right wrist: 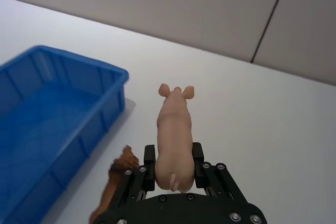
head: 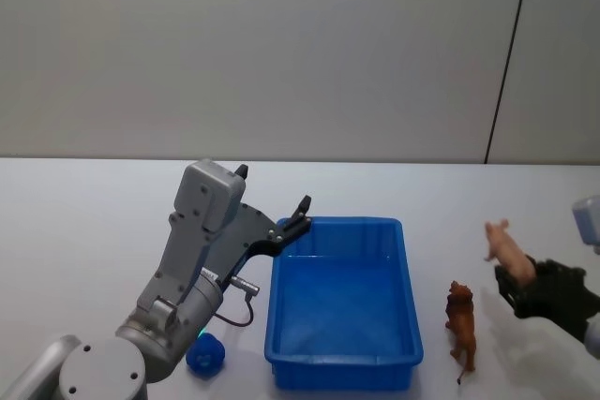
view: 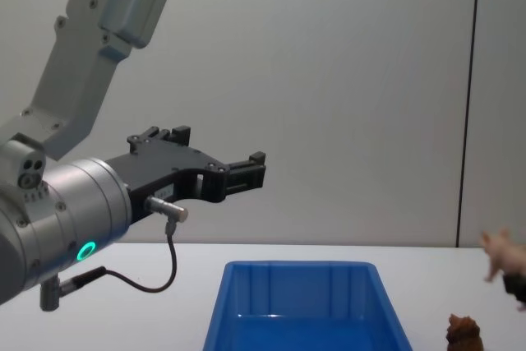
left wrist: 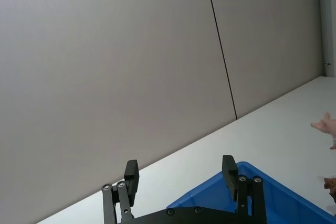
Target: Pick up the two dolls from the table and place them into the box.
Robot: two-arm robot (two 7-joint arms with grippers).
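Note:
The pale pink doll (right wrist: 174, 139) is held off the table, with my right gripper (right wrist: 173, 163) shut on its hindquarters; it hangs to the right of the box (head: 342, 302), seen as the pink doll (head: 506, 244) in the head view and the pink doll (view: 501, 254) in the chest view. The reddish-brown doll (head: 461, 323) stands on the white table (head: 84, 231) between the box and my right gripper (head: 514, 280). My left gripper (left wrist: 181, 174) is open and empty, held above the box's far left corner; the same left gripper (head: 272, 203) shows in the head view.
The blue box (right wrist: 47, 124) is empty inside. A small blue object (head: 205, 354) lies on the table under my left arm, left of the box. A plain grey wall stands behind the table.

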